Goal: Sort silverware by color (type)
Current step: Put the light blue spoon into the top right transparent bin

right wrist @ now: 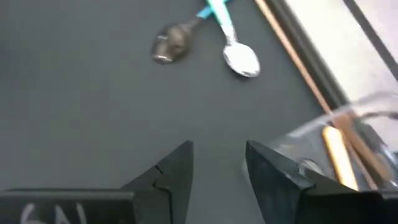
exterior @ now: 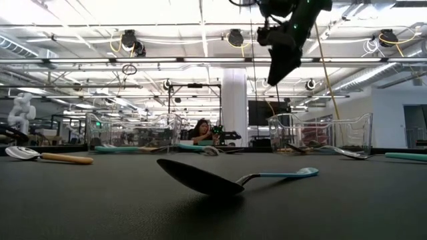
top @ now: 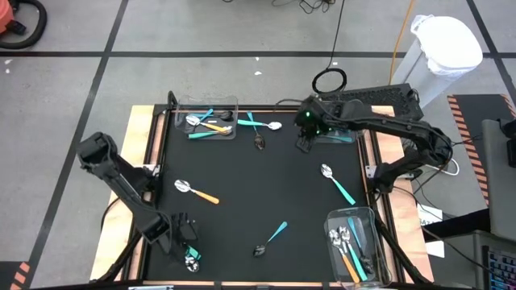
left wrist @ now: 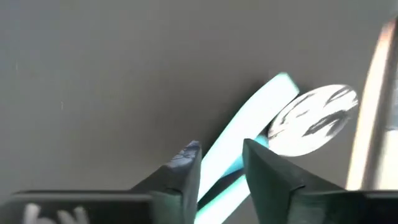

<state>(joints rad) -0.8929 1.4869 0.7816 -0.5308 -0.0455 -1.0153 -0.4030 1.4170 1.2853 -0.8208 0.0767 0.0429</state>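
Observation:
Spoons with teal or orange handles lie loose on the black table. They include an orange-handled one, a teal one, a dark-headed teal one that is close in the low view, and two near the far edge. My left gripper is open low at the near left. Its fingers stand on either side of a teal handle, beside a silver spoon head. My right gripper is open and empty above the far middle of the table. My left gripper comes from above with one finger on each side of the teal handle, which lies on the table. I cannot tell whether the fingers touch it.
A clear bin at the far left holds several spoons. Another bin at the near right holds several more. A third clear bin sits beside my right gripper and shows an orange handle. The table's wooden rim frames the black mat.

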